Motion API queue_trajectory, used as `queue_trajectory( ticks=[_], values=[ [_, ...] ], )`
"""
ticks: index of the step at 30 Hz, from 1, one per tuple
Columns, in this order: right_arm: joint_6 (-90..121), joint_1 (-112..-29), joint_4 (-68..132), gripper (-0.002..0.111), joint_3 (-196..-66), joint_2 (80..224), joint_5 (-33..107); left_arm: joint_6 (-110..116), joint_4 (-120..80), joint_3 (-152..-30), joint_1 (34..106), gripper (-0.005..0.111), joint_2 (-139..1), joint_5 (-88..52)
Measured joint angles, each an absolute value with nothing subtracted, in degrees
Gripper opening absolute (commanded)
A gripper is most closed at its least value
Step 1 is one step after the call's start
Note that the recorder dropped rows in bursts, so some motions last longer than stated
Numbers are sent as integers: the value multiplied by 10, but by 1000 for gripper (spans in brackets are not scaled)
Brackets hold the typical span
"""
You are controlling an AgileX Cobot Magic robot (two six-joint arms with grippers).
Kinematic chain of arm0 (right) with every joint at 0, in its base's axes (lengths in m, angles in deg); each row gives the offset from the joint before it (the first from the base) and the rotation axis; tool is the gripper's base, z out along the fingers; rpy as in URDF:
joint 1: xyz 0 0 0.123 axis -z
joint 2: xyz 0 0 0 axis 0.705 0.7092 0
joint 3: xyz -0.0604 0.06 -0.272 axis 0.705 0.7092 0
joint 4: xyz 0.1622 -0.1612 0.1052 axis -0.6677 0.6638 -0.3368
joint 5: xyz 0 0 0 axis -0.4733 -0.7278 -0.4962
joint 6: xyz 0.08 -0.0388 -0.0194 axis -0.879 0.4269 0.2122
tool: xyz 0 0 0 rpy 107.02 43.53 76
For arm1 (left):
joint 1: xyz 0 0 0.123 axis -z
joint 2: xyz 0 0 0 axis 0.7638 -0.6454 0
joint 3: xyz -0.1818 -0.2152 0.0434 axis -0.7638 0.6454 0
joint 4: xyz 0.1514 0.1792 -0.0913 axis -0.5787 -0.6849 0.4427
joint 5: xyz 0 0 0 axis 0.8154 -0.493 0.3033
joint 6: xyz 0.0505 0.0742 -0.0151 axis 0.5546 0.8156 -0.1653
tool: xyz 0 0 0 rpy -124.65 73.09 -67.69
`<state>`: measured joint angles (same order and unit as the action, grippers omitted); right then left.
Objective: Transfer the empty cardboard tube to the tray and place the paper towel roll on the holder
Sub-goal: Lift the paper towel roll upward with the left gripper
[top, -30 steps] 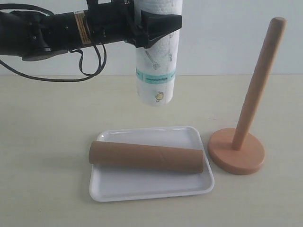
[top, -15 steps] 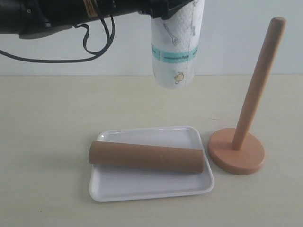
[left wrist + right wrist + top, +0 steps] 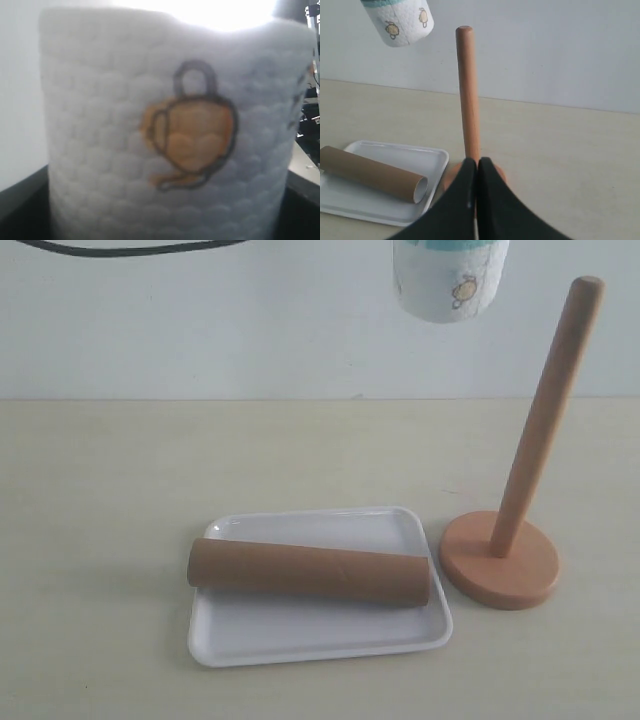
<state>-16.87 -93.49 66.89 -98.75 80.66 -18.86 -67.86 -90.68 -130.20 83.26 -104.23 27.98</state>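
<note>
right claw (image 3: 477,165) pinched fully shut, empty | holder (image 3: 469,95) stood upright on worktop (image 3: 560,165) just ahead of its tips | empty cardboard tube (image 3: 370,172) lay in tray (image 3: 375,202), beside holder base | left claw (image 3: 167,220) clamped round paper towel roll (image 3: 165,140), aloft, farthest off, clear of holder's top

The tray (image 3: 300,632) lies on the surface (image 3: 100,530), towards the front; the cardboard tube (image 3: 310,573) lies on its side in the tray, reaching across it from left to right; the holder (image 3: 510,575) stands on the surface just right of the tray, apart from it; the paper roll (image 3: 450,280) hangs in the air, higher than the tray and left of the holder's top, touching neither.
</note>
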Motion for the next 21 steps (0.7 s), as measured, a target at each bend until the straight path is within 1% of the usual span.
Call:
queue_trajectory(
  ticks=[7,21],
  values=[
    [-169,-935,666,0,-987,807,-189,-722,-925,-1356,852,4,-1042,261],
    [-169,-935,666,0,-987,807,-189,-743,-928,-1371,874,4,-1042,242]
  ],
)
